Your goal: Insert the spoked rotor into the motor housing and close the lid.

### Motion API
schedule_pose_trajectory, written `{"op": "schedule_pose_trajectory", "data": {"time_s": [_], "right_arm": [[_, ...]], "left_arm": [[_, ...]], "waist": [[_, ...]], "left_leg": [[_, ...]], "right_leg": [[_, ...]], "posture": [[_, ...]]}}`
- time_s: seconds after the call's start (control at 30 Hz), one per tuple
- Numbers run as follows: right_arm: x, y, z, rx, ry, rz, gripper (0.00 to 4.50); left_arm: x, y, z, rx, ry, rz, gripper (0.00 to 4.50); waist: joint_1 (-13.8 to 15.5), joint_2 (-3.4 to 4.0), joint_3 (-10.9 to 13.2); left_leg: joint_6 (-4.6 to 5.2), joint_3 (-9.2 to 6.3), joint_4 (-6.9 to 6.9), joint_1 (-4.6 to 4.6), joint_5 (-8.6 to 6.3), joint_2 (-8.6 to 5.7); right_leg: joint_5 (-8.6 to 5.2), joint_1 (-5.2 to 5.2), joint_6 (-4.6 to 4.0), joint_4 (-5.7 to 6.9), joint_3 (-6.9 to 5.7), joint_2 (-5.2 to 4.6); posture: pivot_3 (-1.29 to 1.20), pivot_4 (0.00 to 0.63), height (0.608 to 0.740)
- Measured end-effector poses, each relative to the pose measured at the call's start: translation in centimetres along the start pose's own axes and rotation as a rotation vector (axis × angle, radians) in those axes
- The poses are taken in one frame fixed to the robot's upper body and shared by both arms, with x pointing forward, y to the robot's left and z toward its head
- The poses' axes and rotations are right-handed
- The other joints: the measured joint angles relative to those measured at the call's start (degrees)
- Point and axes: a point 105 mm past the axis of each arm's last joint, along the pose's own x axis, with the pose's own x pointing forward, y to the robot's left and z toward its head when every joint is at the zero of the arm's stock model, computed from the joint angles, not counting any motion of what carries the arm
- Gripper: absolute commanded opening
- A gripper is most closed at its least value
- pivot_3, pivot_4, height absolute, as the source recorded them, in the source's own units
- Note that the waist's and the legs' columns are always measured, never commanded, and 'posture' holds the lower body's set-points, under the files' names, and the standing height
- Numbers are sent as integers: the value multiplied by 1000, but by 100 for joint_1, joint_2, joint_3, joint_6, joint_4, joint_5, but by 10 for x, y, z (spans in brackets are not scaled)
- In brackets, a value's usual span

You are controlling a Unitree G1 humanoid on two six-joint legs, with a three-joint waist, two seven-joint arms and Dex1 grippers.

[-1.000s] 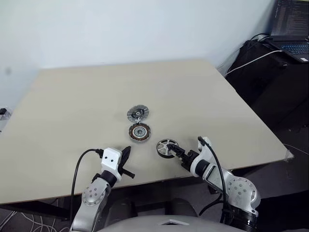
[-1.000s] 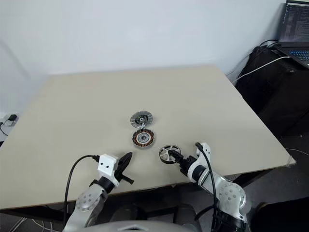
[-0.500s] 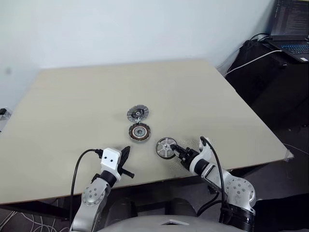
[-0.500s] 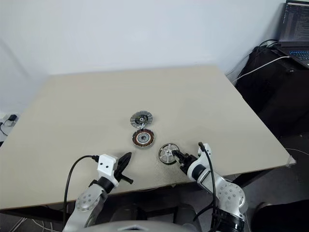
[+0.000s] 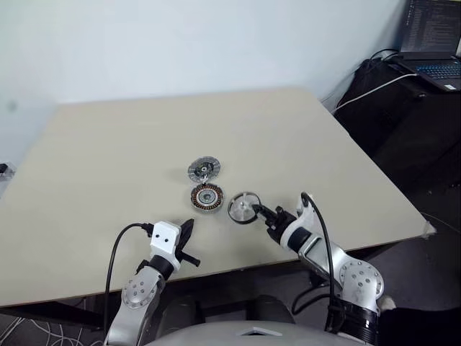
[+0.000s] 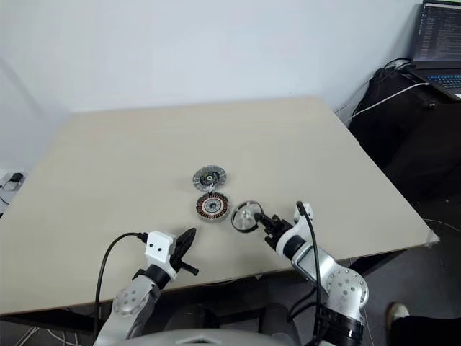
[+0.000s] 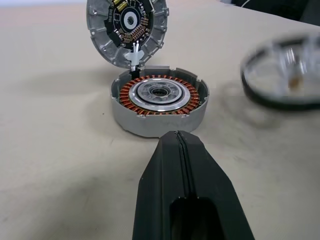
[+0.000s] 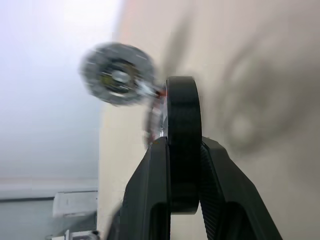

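The rotor (image 5: 243, 208) is off the table, pinched at its dark rim by the right gripper (image 5: 261, 212). It's tipped up on edge, open spoked face toward the robot's left and a bit up, so its axle line runs roughly sideways along the table rather than vertical. In the right wrist view the rim (image 8: 183, 150) sits edge-on between the two black fingers, which are closed onto it from both sides. The wheel hangs just to the right of the housing (image 5: 207, 197), near it but not touching.

The housing lies flat on the table, open side up, copper windings ringing a silvery centre (image 7: 159, 94). The lid (image 5: 204, 169) sits just behind it, further from the robot, w/ its inner face showing; in the left wrist view it (image 7: 127, 27) stands tilted up and looks joined to the housing's far edge by a short white lead.

The left gripper (image 5: 185, 234) hovers near the table's front edge, fingers pressed together, holding nothing, tip pointed toward the housing.

Surface: a plain pale beige tabletop (image 5: 144, 137), matte. Behind it a bare white wall. At the far right a dark desk w/ cables and an open laptop (image 5: 432, 40). A shoe (image 6: 397, 311) shows on the floor at the lower right.
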Motion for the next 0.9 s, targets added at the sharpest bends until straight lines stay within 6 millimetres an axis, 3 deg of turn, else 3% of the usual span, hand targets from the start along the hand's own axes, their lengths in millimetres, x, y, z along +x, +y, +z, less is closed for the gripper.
{"op": "schedule_pose_trajectory", "data": {"time_s": [0.13,0.33,0.57,0.9], "right_arm": [[19,16,-2,-57,23,37,420],[46,12,-17,-74,96,24,420],[79,37,-22,-127,140,112,420],[101,36,-38,-119,192,121,420]], "left_arm": [[0,0,0,0,-1,0,0],[0,0,0,-1,-1,2,0],[-1,0,0,-2,1,5,0],[-1,1,0,-2,0,12,0]], "waist": [[-1,-4,-3],[3,-5,-3],[2,-6,-4],[-5,-7,-5]], "left_leg": [[0,2,2,-1,0,-1],[4,4,18,-3,0,-1],[4,4,24,-3,0,2],[5,8,29,-4,0,2]], "right_leg": [[0,1,0,0,0,6],[9,5,8,1,2,7],[20,5,8,1,2,10],[25,7,13,2,3,11]], "posture": [[0,0,740],[0,0,740],[0,0,740],[0,0,740]]}}
